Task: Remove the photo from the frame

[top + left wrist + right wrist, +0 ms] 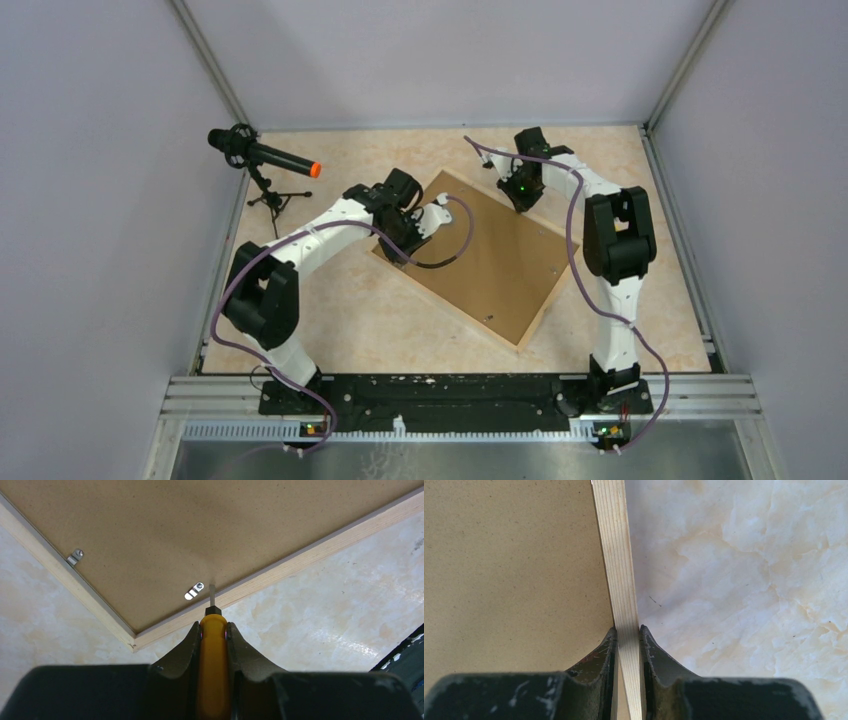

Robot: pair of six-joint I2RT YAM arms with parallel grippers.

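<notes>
On the table (330,320) the frame (490,265) lies face-down, clips (194,591) still on; left gripper (213,625) pinches a screwdriver (213,675), right gripper (627,630) clamps its wooden edge.

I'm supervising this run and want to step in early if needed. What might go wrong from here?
The screwdriver in the left hand has its tip beside the metal clip, not on it; a push may slip and gouge the backing board. The right hand pinches the frame only by its thin wooden edge, so it could pivot. A second clip may also hold the board in.
</notes>
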